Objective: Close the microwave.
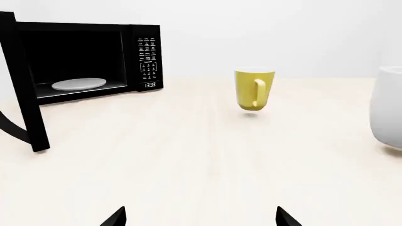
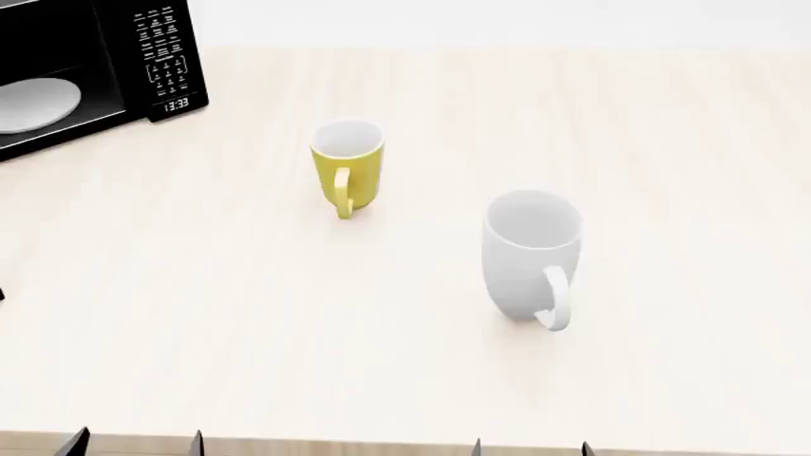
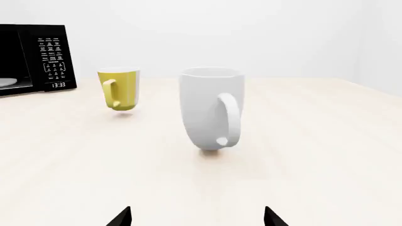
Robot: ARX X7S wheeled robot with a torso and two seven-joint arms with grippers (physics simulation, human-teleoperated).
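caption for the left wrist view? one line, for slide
Open left gripper faces the microwave, its door swung open, turntable plate inside, yellow mug standing beside it.

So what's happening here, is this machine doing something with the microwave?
A two-armed robot is meant to shut the microwave, whose door stands wide open with the white turntable plate showing. Both end effectors, left and right, sit open and empty near the table's front edge. A yellow mug and a white mug stand untouched.

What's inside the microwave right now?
A round white turntable plate lies on the floor of the microwave, with nothing on it. The upper cavity is dark, and the open door covers its left edge.
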